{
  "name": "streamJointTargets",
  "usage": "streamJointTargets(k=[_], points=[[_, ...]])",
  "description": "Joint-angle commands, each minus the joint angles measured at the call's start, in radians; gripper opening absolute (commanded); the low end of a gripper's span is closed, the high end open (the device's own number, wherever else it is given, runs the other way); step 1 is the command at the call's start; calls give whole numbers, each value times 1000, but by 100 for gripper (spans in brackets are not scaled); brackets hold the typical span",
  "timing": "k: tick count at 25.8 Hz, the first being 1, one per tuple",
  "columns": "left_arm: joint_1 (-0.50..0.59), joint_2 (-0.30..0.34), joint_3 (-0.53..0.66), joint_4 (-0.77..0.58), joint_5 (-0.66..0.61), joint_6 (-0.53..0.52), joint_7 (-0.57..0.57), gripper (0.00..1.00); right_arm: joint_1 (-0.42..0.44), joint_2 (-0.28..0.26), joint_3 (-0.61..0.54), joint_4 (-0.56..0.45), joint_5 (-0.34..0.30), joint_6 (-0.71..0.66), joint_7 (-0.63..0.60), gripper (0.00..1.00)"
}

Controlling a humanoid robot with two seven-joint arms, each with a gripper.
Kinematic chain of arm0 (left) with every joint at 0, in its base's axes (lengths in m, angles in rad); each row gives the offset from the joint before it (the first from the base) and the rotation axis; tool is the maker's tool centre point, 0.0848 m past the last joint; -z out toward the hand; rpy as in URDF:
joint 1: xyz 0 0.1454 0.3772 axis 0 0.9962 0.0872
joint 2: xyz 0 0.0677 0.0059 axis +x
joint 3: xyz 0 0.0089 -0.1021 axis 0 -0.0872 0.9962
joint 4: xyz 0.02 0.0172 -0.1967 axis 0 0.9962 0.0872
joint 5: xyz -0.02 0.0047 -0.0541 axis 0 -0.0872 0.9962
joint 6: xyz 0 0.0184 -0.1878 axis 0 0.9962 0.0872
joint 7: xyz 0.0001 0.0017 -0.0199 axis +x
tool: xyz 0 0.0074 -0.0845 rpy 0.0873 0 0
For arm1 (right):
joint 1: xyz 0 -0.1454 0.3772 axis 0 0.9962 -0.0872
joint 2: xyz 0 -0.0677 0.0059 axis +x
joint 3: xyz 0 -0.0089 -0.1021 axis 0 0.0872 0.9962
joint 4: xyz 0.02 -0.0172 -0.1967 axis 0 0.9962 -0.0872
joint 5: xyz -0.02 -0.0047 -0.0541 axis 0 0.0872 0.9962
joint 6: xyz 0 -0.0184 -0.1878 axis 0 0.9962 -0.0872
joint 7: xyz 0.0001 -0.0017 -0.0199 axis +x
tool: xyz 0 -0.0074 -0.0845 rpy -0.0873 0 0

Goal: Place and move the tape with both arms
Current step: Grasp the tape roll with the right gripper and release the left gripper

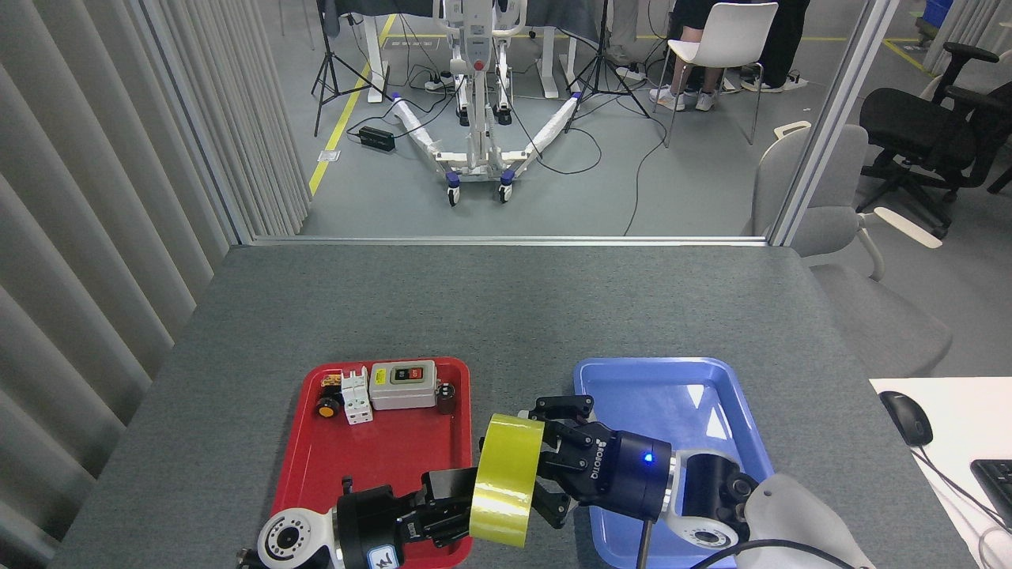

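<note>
Nearest the camera, the tape (506,480) stands on edge in the air between the two trays, its yellow band facing the view. The left gripper (462,506) comes in from the lower left over the red tray's near right corner; its dark fingers press against the roll's left face and appear to grip it, though the roll hides the fingertips. The right gripper (545,458) reaches in from the lower right, its fingers spread above and below the roll's right face; whether they clamp the roll cannot be told, since the contact is hidden behind the tape.

The red tray (371,458) holds, along its far edge, an orange-capped push button (325,408), a white circuit breaker (356,395), a grey switch box (404,385) and a small dark cylinder (447,395). The blue tray (696,395) lies to the right, partly covered by the right arm.

Both trays rest on a grey felt-covered table (506,308). At the right edge lies a computer mouse (906,417) on a white desk (961,427). Beyond the table stand a wheeled white frame (478,118), tripods and chairs on a grey floor.
</note>
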Motion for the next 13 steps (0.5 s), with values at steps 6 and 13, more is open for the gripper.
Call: streamJointTargets(k=[6,13], points=[[-1,-7,7,22,0,-18,-1,100,0,4,-1,0,0,-2,1,29],[-1,-8,8,36,-1,-18,0,100,2,6,-5,-2,1,-2,1,29]])
